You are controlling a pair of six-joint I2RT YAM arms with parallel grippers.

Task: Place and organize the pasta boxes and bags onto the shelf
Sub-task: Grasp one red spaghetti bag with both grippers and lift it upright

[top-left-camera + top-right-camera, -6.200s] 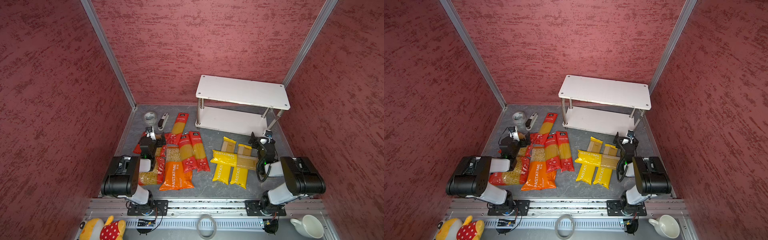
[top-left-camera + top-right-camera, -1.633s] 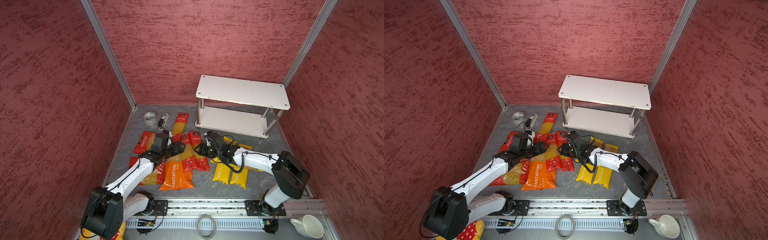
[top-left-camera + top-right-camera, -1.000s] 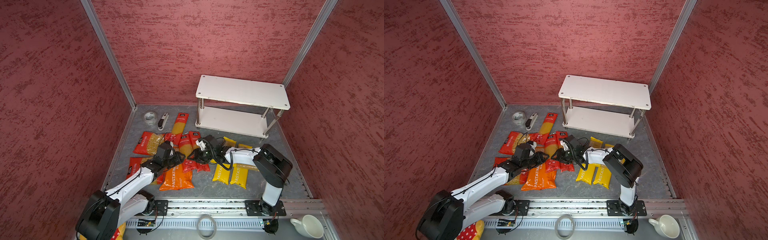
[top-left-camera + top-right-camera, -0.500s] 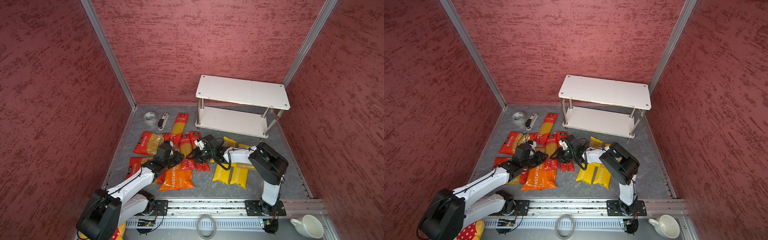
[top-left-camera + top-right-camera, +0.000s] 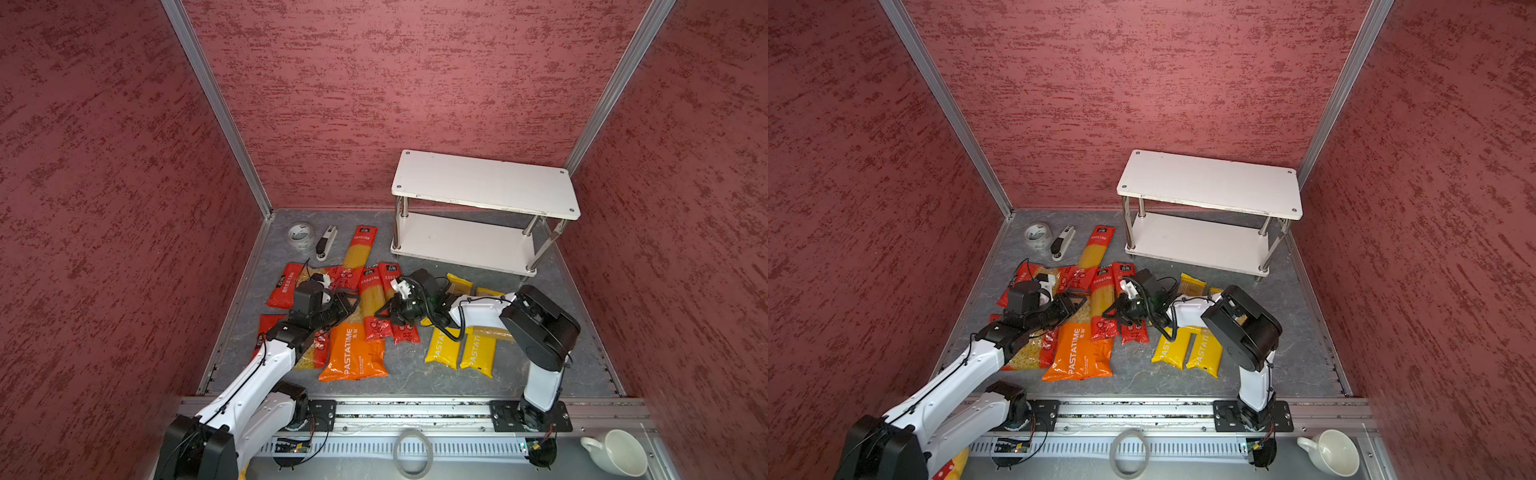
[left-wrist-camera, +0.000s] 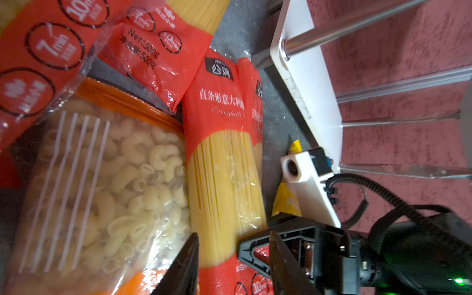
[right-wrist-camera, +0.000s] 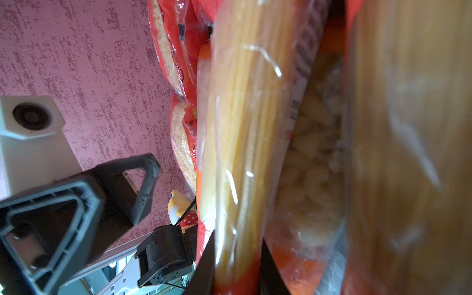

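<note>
The right end effector (image 7: pixel 237 237) was clamped on a red spaghetti pack (image 7: pixel 237 127) lying on the table (image 5: pixel 407 382), in front of the shelf (image 5: pixel 482 183). The left end effector (image 6: pixel 233 233) had its jaws apart beside it; contact was unclear. The right arm (image 5: pixel 482 309) hid parts of the yellow packs (image 5: pixel 442 349).

Left pincer (image 6: pixel 233 233) noted open, fingers (image 6: pixel 186 263) raised beside a red spaghetti pack (image 6: pixel 217 166); macaroni bag (image 6: pixel 102 178) pressed against it; white shelf (image 6: pixel 314 102) seen just beyond.
</note>
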